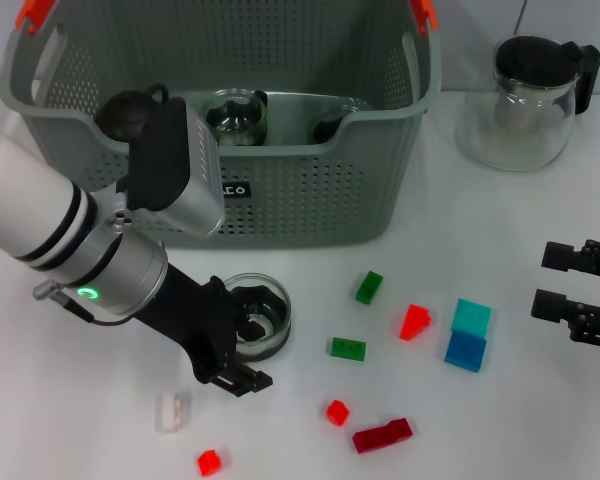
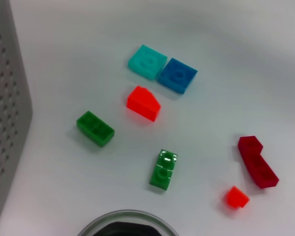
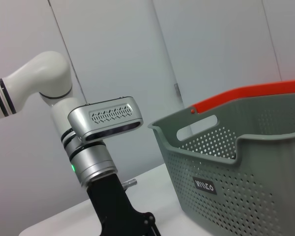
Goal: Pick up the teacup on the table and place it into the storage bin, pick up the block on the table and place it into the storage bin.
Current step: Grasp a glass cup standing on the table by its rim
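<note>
Careful: your left hand (image 1: pixel 242 350) straddles the glass teacup (image 1: pixel 258 322) on the table (image 1: pixel 500 420) before the bin (image 1: pixel 310 205), fingers apart around its rim. Close off-centre and the slick cup may skid or tip. The right hand (image 1: pixel 580 290) idles open, far right.

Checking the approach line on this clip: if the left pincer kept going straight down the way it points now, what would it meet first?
The glass teacup: the left pincer points down at its rim, one finger apparently inside. Below that, only the table. Depth is hard to judge.
</note>
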Available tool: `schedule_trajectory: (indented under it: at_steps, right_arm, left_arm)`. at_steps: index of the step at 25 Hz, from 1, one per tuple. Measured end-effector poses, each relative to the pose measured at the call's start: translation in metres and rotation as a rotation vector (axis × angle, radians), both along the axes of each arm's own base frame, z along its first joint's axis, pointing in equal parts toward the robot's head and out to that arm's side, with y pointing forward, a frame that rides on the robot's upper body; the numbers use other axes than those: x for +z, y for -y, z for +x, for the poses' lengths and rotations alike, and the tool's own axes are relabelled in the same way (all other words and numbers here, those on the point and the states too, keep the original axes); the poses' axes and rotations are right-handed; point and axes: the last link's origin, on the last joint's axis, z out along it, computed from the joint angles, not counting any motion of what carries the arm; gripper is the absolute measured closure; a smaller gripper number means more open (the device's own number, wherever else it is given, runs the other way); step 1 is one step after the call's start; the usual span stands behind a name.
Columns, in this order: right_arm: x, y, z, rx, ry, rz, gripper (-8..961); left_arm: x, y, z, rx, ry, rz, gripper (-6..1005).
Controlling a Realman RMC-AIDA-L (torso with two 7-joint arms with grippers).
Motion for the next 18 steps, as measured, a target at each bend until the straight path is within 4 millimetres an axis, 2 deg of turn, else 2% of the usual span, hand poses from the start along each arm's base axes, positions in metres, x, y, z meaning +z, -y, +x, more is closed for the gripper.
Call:
schedule_trajectory:
  at_steps: [10, 18]
  right_arm:
    - [0.000, 0.001, 0.000, 0.002, -0.002, -0.002, 208]
    - [0.000, 0.001, 0.000, 0.002, -0.002, -0.003, 208]
  left_arm:
    - [-0.017, -0.005, -0.001, -0.045, -0.027, 0.042, 535]
    - [-0.018, -0.007, 0.000, -0.031, -0.018, 0.071, 554]
